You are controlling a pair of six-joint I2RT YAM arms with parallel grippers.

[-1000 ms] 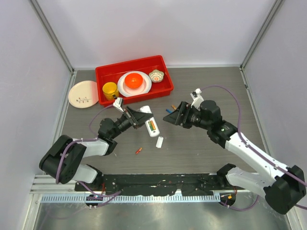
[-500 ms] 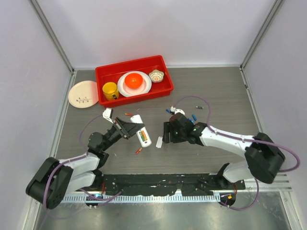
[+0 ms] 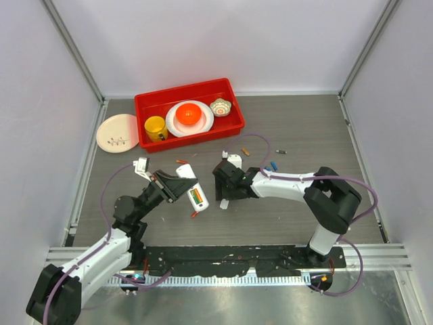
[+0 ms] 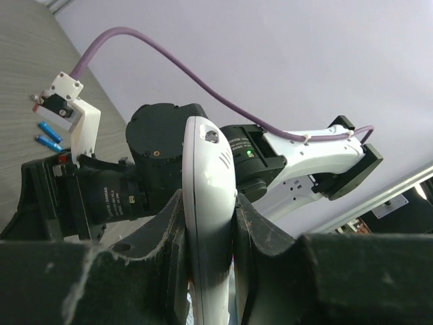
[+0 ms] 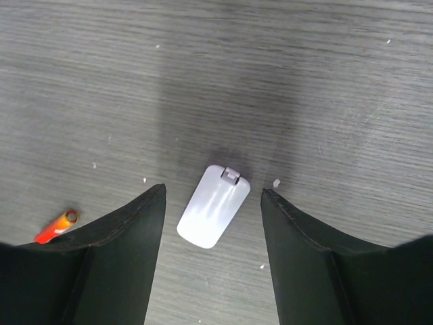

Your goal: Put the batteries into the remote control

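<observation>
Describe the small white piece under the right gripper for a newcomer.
From the red tray, come toward the arms to the right gripper. On the table between its open fingers lies the battery cover: flat, white, tabbed, unlike the thin red-orange battery nearby.

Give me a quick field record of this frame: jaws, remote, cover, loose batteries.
left jaws: shut on remote control, gripped edge-on
right jaws: open, straddling battery cover
battery cover: lying flat on table, detached
remote bay: open, coloured cells visible inside in the top view
loose batteries: red-orange battery near the cover; blue batteries farther back
red tray: far side, untouched
</observation>
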